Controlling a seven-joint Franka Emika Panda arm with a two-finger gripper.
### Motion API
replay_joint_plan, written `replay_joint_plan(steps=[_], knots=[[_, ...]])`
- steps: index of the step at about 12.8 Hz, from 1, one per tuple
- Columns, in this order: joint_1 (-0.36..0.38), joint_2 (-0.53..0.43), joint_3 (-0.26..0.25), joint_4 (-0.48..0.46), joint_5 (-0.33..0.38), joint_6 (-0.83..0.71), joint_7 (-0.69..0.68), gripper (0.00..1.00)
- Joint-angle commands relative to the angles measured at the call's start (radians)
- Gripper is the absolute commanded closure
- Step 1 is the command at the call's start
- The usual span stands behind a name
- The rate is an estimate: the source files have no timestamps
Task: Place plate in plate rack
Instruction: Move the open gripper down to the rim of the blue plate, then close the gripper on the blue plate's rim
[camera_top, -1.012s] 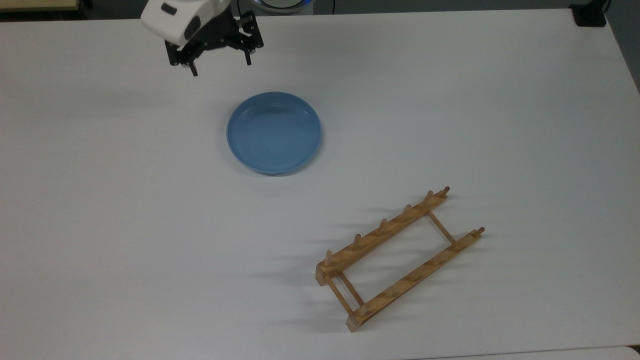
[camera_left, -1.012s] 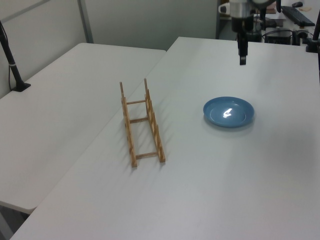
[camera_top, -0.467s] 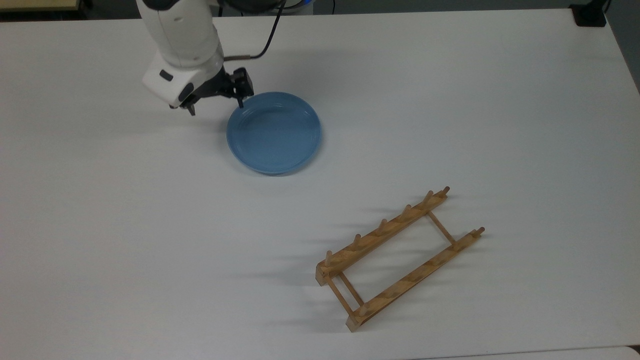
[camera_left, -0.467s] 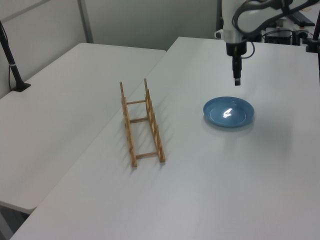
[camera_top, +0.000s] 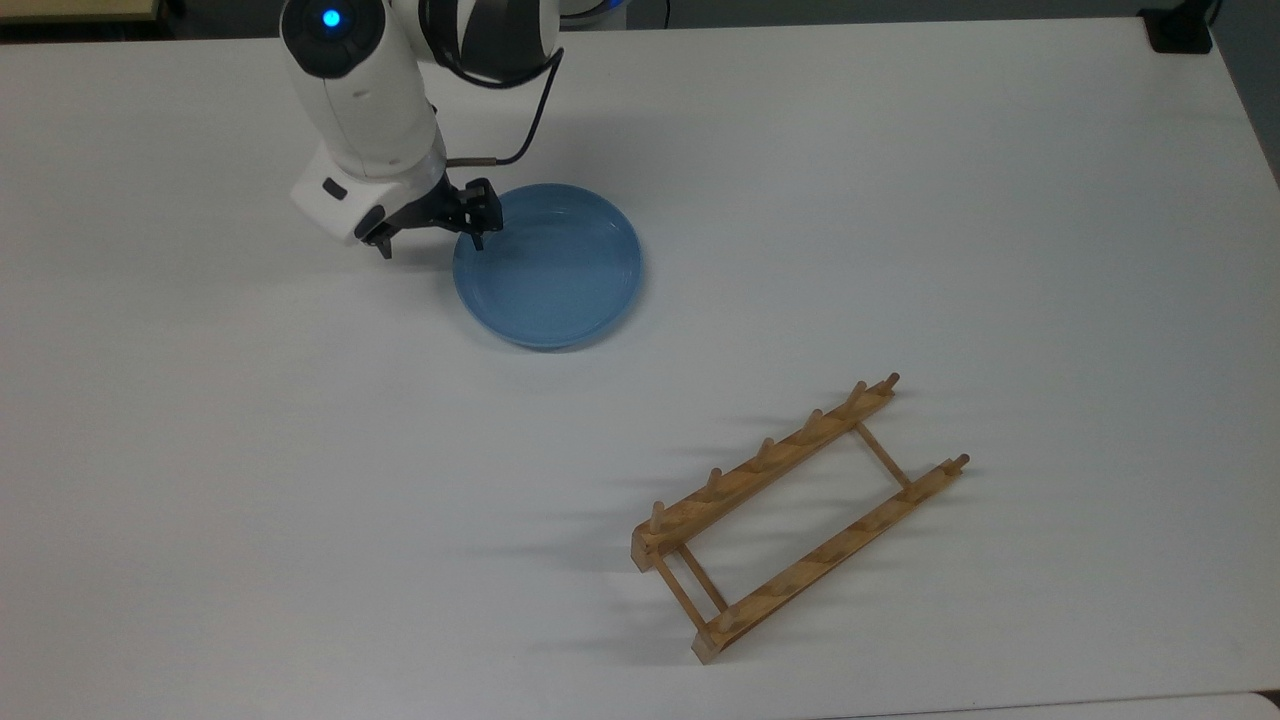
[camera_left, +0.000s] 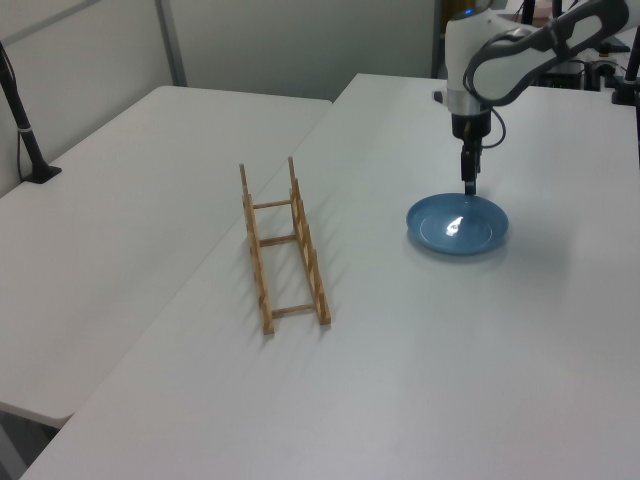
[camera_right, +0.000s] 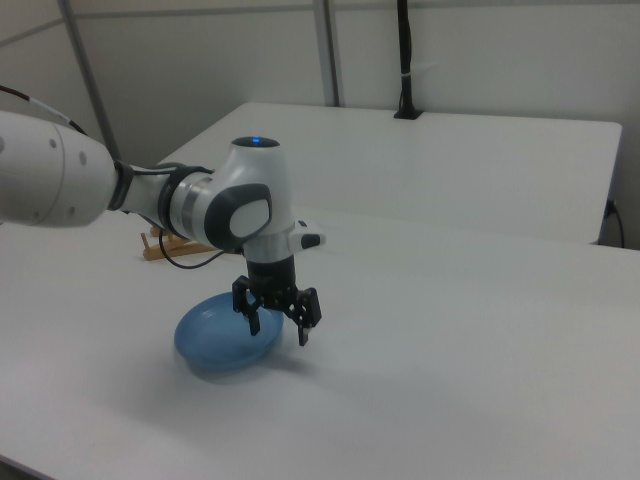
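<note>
Gripper (camera_top: 430, 235) spread open, straddling the plate (camera_top: 548, 265) rim just below it; shallow glossy rim may slip out before reaching the far-off plate rack (camera_top: 797, 518).

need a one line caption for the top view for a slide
Open tool straddling the left rim of a blue plate on a white table, wooden rack lying apart.

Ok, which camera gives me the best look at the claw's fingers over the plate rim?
The right view: the claw hangs open, fingers straddling the plate rim. The top view has the arm partly covering it; the left view sees it edge-on.
</note>
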Motion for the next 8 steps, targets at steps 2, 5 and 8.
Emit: replay_joint_plan(steps=[2,5,8], knots=[[0.011,0.037,-0.005,-0.019,-0.021,0.085,0.128,0.10],[0.012,0.051,-0.003,-0.015,-0.019,0.090,0.142,0.30],[0.018,0.051,0.000,-0.013,-0.021,0.090,0.196,0.66]])
